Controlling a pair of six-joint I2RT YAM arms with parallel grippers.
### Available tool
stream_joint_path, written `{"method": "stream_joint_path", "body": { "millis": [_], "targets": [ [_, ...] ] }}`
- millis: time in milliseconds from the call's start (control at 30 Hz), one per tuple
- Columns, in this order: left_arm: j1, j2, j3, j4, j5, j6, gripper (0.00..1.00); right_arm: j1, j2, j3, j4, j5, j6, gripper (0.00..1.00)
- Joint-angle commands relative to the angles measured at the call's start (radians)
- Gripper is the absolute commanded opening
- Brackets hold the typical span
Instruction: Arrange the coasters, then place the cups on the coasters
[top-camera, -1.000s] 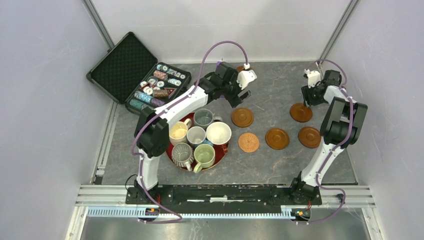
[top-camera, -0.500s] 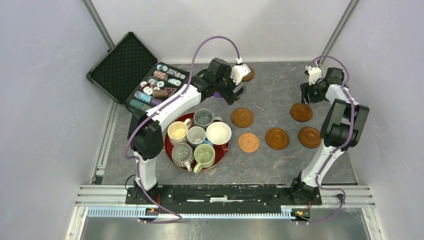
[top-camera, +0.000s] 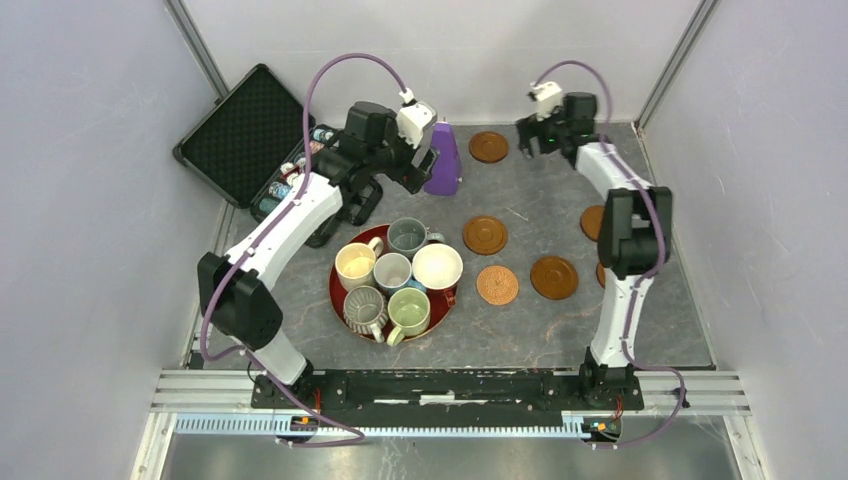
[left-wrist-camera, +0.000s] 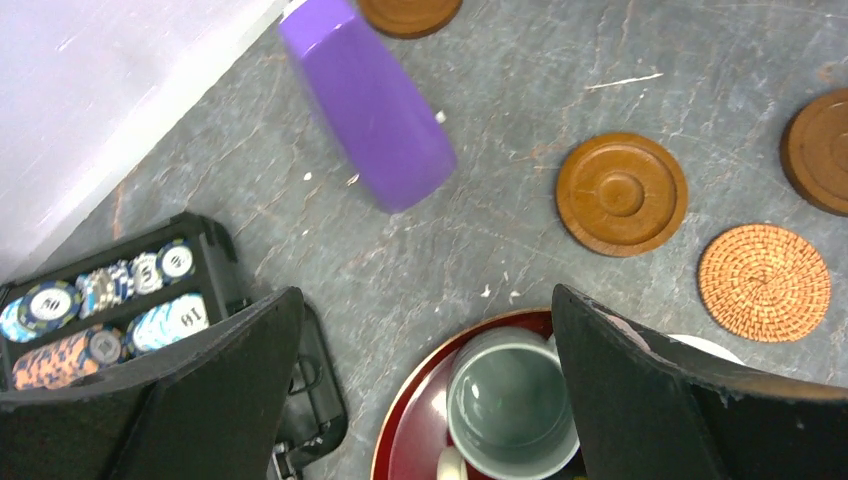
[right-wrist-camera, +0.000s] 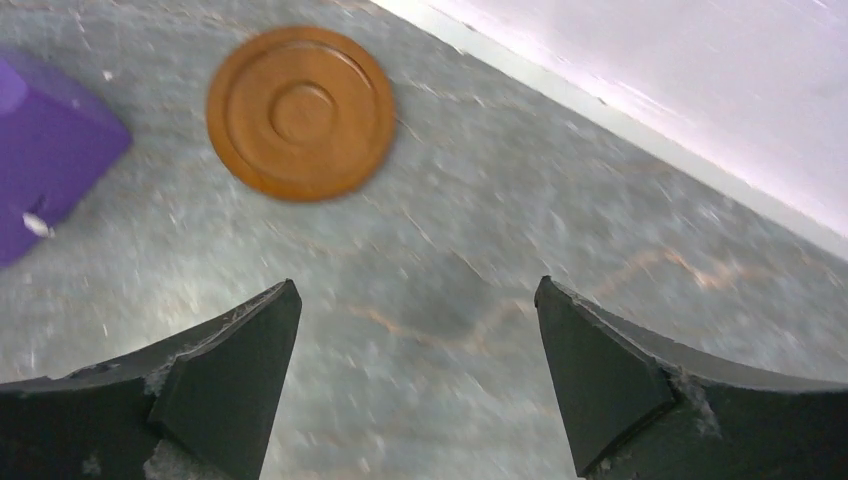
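Top external: left hand (left-wrist-camera: 425, 300) spread, empty, beside purple cone (top-camera: 443, 160). Six ceramic mugs (top-camera: 357, 266) bunched on red round tray (top-camera: 447, 297). Round brown coasters (top-camera: 485, 235) and woven tan coaster (top-camera: 497, 284) lie bare on grey desk (top-camera: 540, 200). Right hand (right-wrist-camera: 415, 290) spread, empty, near far brown coaster (top-camera: 489, 146).

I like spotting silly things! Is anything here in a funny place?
Yes. One brown coaster sits alone near the far edge of the table, apart from the other coasters lying closer in. A purple cone stands beside it, the only thing of its kind. Nothing looks spilled or broken.
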Motion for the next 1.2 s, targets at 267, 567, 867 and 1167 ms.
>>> {"method": "stream_joint_path", "body": {
  "millis": [267,567,867,1167],
  "targets": [
    [0.040,-0.102,-0.058,-0.064,-0.036,0.014,1.00,0.190,0.332,0.319,0.217,0.340,0.067,0.98],
    [0.046,-0.125,-0.068,-0.084,-0.046,0.022,1.00,0.219,0.420,0.351,0.237,0.399,0.006,0.98],
    [0.046,-0.139,-0.095,-0.083,-0.047,0.040,1.00,0.212,0.407,0.355,0.009,0.311,-0.150,0.98],
    [0.046,-0.148,-0.106,-0.083,-0.024,0.036,1.00,0.162,0.313,0.243,-0.257,0.173,-0.288,0.95]
  ]
}}
